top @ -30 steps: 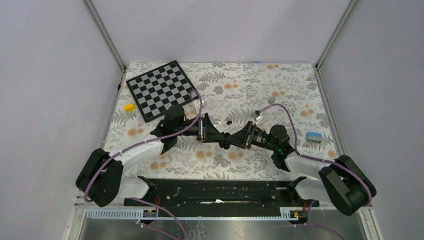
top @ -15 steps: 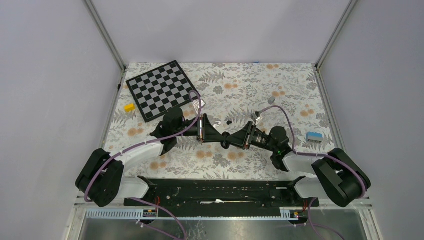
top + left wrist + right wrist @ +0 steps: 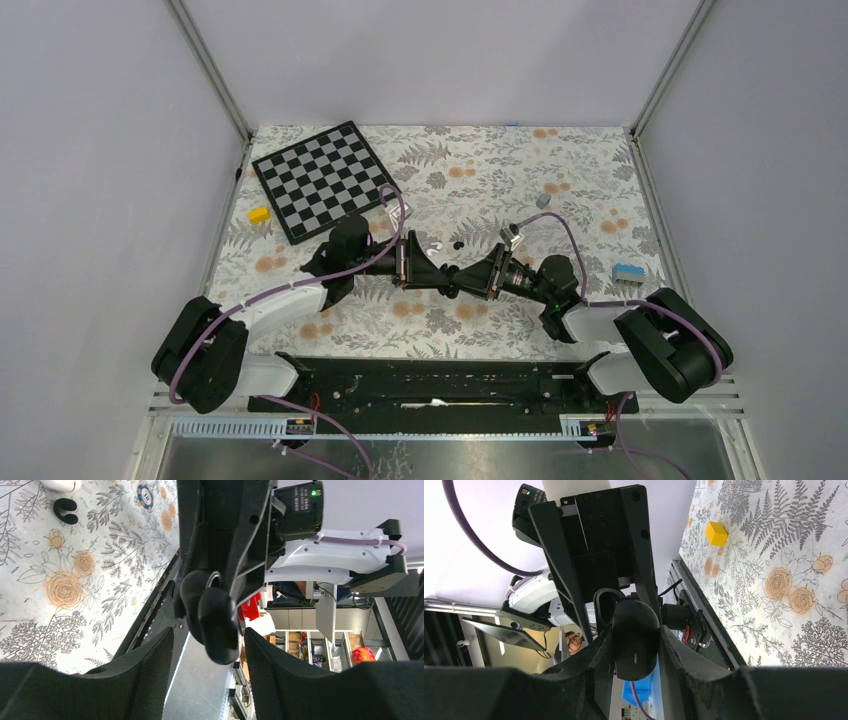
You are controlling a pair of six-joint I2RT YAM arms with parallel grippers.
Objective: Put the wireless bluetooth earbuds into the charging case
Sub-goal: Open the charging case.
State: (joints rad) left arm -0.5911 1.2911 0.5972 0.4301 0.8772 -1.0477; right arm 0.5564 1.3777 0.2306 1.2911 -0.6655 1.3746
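A chessboard [image 3: 325, 180] lies at the far left of the desk [image 3: 480, 160], a yellow block [image 3: 259, 214] just beside it; a blue block [image 3: 627, 272] sits right.

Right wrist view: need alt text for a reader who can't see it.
The right gripper has its jaws shut on a black oval object, raised off the table between the open jaws of the left gripper facing it. To the right, a yellow cube lies on the floral table.

The left gripper [image 3: 207, 632] and right gripper [image 3: 635, 630] meet tip to tip, blocking each other's way ahead. The black oval charging case pinched by the right one fills the gap. The floral table [image 3: 480, 180] beside them lies open.
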